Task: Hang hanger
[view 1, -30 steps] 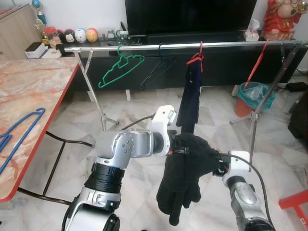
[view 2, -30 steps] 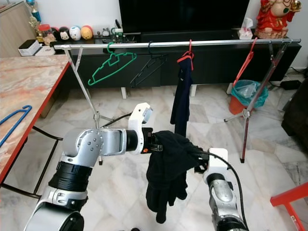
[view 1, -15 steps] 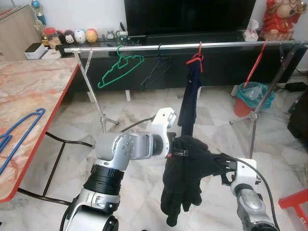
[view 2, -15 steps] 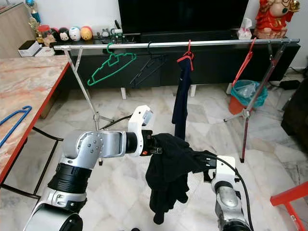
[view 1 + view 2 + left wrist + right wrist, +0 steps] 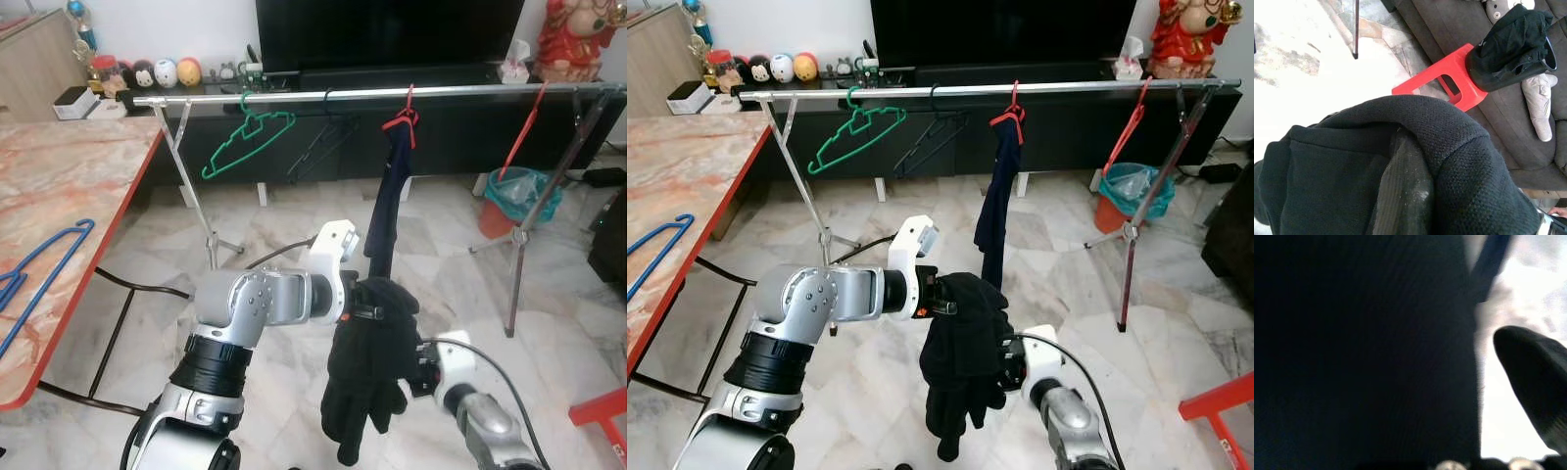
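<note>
The left gripper (image 5: 355, 311) holds up a bunched black knit garment (image 5: 367, 357) at chest height, well short of the long silver clothes rail (image 5: 392, 93). Its fingers are buried in the cloth, seemingly clamped on it. The right gripper (image 5: 1004, 364) presses into the garment's lower side; I cannot tell whether its fingers are apart or together.

Risks, as I judge them: the loosely draped cloth could slide off, or snag the hanging navy garment on its red hanger (image 5: 390, 196) just behind.

No hanger is discernible inside the bundle; the right wrist view is nearly black.
</note>
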Robot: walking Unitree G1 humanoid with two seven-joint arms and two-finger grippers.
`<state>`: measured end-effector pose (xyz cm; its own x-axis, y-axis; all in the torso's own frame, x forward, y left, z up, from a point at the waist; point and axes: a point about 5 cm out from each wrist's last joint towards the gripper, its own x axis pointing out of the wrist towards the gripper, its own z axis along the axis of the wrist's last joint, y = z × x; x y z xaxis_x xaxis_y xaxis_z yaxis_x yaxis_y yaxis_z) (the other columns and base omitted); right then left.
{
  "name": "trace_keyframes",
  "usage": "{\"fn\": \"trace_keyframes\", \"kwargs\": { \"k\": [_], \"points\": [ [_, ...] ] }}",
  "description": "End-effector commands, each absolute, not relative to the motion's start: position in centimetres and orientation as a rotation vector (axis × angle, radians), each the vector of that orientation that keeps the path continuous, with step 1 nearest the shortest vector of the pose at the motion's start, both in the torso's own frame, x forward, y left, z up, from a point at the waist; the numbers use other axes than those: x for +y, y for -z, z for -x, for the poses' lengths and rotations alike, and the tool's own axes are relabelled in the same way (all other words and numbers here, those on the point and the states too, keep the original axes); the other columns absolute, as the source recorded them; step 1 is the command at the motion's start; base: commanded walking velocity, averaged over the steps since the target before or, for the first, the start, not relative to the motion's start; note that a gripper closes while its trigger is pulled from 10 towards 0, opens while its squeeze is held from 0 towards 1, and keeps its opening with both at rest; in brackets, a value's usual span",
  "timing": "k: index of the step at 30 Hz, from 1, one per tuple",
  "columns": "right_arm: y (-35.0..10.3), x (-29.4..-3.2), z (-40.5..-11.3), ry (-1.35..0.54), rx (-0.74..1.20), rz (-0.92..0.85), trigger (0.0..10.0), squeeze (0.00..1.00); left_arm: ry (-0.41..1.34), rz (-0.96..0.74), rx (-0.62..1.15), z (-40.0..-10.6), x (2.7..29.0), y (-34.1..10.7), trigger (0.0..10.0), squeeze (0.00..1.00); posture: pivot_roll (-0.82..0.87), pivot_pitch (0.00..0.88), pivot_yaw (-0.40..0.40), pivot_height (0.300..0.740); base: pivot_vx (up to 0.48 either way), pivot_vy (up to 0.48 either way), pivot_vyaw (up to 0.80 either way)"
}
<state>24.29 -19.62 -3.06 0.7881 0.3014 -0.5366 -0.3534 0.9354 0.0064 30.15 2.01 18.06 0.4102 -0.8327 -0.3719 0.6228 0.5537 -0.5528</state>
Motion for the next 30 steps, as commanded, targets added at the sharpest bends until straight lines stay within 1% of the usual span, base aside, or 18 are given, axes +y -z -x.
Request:
{"fn": "trace_keyframes", "kwargs": {
  "k": [1,2,7,9,10,16,18,22,24,26,27,30],
  "points": [
    [3.5,-19.1,-23.4,-0.455,0.593,0.084,10.0,0.00,0.970,0.352,0.628,-30.0,1.9,-19.0,10.0,0.00,0.01,0.000,0.073,0.740,0.000,0.000,0.00],
    [3.5,-18.8,-23.0,-0.510,0.581,0.083,10.0,0.00,0.970,0.352,0.628,-30.0,2.0,-19.0,10.0,0.00,0.01,0.000,0.074,0.740,0.000,0.000,0.00],
    [3.4,-18.5,-22.3,-0.590,0.578,0.049,10.0,0.00,0.968,0.352,0.631,-30.1,2.0,-18.8,10.0,0.00,0.00,0.000,0.076,0.740,0.000,0.000,0.00],
    [2.9,-18.1,-21.8,-0.678,0.543,0.013,10.0,0.00,0.966,0.352,0.635,-30.1,2.0,-18.7,10.0,0.00,0.01,0.000,0.076,0.740,0.000,0.000,0.00],
    [2.8,-18.1,-21.8,-0.685,0.540,0.011,10.0,0.00,0.966,0.352,0.635,-30.1,2.0,-18.6,10.0,0.00,0.01,0.000,0.076,0.740,0.000,0.000,0.00],
    [0.3,-17.3,-21.5,-0.776,0.399,-0.090,10.0,0.00,0.959,0.353,0.647,-30.1,2.0,-18.2,10.0,0.00,0.00,0.000,0.077,0.740,0.000,0.000,0.00],
    [-1.1,-16.7,-20.9,-0.830,0.345,-0.155,10.0,0.00,0.957,0.352,0.652,-30.1,2.1,-18.0,10.0,0.00,0.00,0.000,0.078,0.740,0.000,0.000,0.00],
    [-1.9,-16.5,-20.3,-0.854,0.320,-0.192,10.0,0.00,0.958,0.352,0.655,-30.0,2.0,-18.0,10.0,0.00,0.00,0.000,0.078,0.740,0.000,0.000,0.00],
    [-2.1,-16.4,-19.0,-0.872,0.340,-0.175,10.0,0.00,0.960,0.351,0.660,-30.0,2.0,-17.8,10.0,0.00,0.00,0.000,0.078,0.740,0.000,0.000,0.00],
    [-2.1,-16.8,-18.0,-0.855,0.359,-0.165,10.0,0.00,0.961,0.350,0.663,-30.0,2.0,-17.8,10.0,0.00,0.00,0.000,0.080,0.740,0.000,0.000,0.00],
    [-2.1,-16.8,-18.0,-0.855,0.359,-0.165,10.0,0.00,0.961,0.350,0.663,-30.0,2.0,-17.8,10.0,0.00,0.00,0.000,0.080,0.740,0.000,0.000,0.00],
    [-1.9,-17.3,-16.3,-0.836,0.417,-0.136,10.0,0.00,0.965,0.348,0.667,-29.9,1.9,-17.7,10.0,0.00,-0.01,0.000,0.081,0.740,0.000,0.000,0.00]
  ]
}}
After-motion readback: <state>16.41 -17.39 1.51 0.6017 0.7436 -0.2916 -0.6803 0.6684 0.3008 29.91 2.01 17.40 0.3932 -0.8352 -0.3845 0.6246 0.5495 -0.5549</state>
